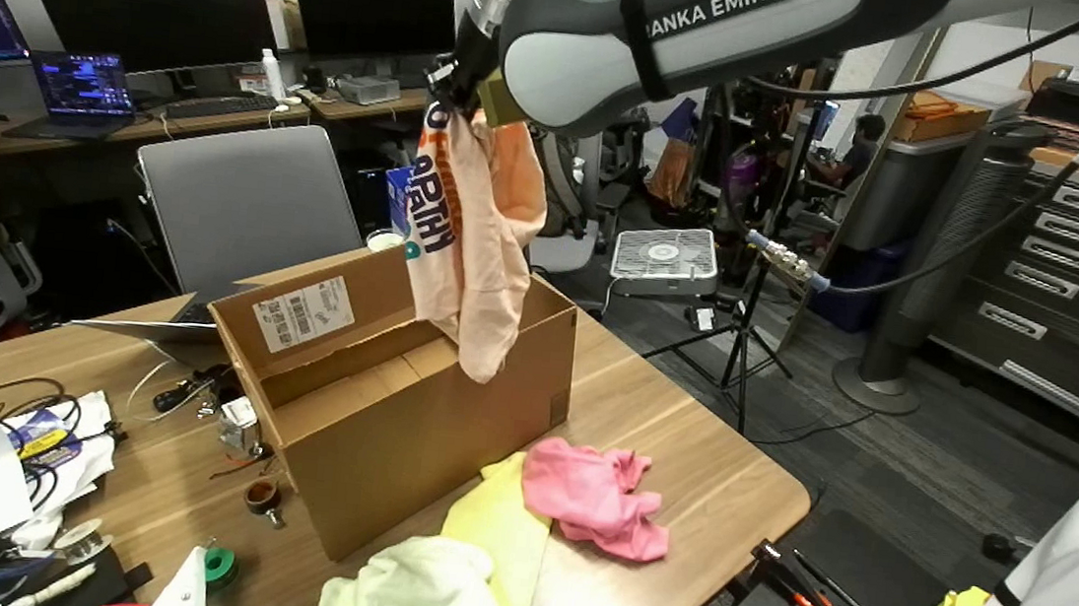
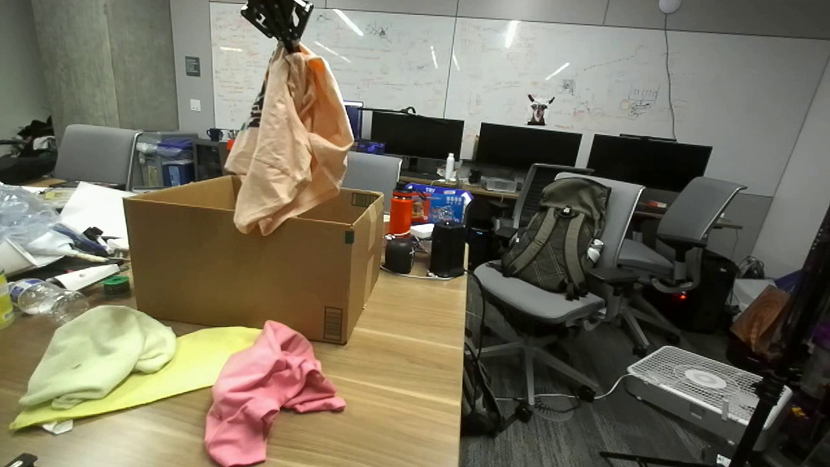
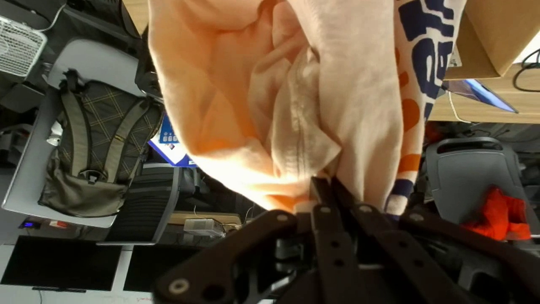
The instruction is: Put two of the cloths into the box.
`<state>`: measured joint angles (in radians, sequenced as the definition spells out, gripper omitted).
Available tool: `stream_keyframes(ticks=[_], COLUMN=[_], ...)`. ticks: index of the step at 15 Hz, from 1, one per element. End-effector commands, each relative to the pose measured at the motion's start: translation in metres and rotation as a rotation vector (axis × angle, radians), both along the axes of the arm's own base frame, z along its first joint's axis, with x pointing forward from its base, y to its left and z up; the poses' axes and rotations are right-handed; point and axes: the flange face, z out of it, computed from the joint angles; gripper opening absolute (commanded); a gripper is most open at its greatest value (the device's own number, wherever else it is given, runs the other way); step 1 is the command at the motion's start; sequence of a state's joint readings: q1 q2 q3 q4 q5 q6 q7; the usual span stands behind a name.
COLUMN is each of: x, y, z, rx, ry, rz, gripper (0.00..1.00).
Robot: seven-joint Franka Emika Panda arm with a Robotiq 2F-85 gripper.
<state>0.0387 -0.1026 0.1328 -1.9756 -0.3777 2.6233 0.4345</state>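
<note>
My gripper (image 1: 465, 103) is shut on a peach cloth with dark and orange lettering (image 1: 477, 228). The cloth hangs down from the fingertips (image 3: 329, 179) and fills much of the wrist view (image 3: 358, 84). In both exterior views its lower end overlaps the near wall of the open cardboard box (image 1: 427, 441) (image 2: 240, 279); I cannot tell whether it touches. Part of the box's inside is hidden by the cloth. A pink cloth (image 1: 590, 496) (image 2: 272, 383), a yellow cloth (image 1: 516, 548) (image 2: 207, 357) and a pale green cloth (image 1: 417, 593) (image 2: 104, 353) lie on the table before the box. The green one partly covers the yellow.
A green tape roll (image 1: 219, 566), cables and papers clutter the table beside the box. A red bottle (image 2: 401, 213) and a black speaker-like object (image 2: 448, 249) stand behind it. A grey chair (image 1: 247, 201) stands at the table's far side. The table edge (image 1: 729, 598) lies beyond the pink cloth.
</note>
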Motion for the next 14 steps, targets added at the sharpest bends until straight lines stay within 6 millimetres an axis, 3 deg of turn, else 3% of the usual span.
stream_keyframes(ticks=[1, 4, 7, 14], x=[0.006, 0.014, 0.03, 0.092], y=[0.013, 0.02, 0.023, 0.013], z=[0.03, 0.045, 0.047, 0.007], rx=[-0.01, -0.017, -0.031, -0.09], ry=[-0.048, -0.074, -0.063, 0.071], rz=[-0.01, -0.02, -0.053, -0.172], gripper=[0.01, 0.01, 0.01, 0.01])
